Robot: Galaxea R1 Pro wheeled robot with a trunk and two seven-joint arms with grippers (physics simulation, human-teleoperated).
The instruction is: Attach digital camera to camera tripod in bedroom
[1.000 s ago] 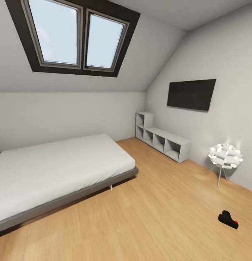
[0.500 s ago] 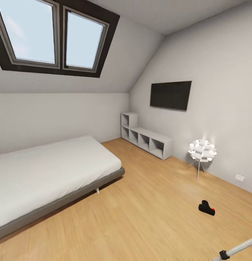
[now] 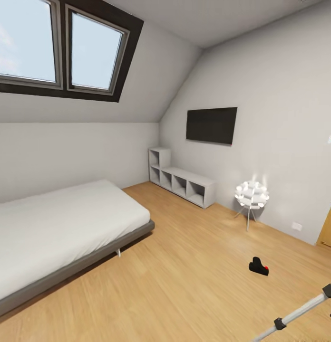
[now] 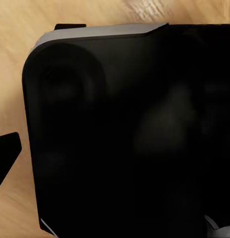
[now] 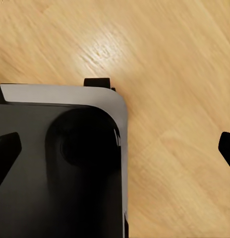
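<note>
**Both grippers wide apart over bare floor, camera lying by the lamp**

In the right wrist view the right gripper [image 5: 115,148] has its two dark fingertips [image 5: 7,157] at opposite edges of the picture, spread wide with nothing between them but a black and grey part of the robot [image 5: 60,168] and the wooden plank floor [image 5: 169,74]. In the left wrist view one fingertip [image 4: 6,154] of the left gripper shows at the edge; the other is hidden against a large dark body [image 4: 125,134], so I cannot tell how far those jaws stand open.

From the head view, the digital camera [image 3: 258,266] lies on the floor at about 4 o'clock, red button showing. A silver leg of the camera tripod [image 3: 298,311] slants in at 5 o'clock, near the camera but apart. Beyond, at 3 o'clock, stands a white lamp [image 3: 251,194], then grey cube shelving [image 3: 182,180] under a wall screen [image 3: 211,125]. The bed [image 3: 61,228] lies at 8 o'clock beneath skylights [image 3: 65,47].
</note>
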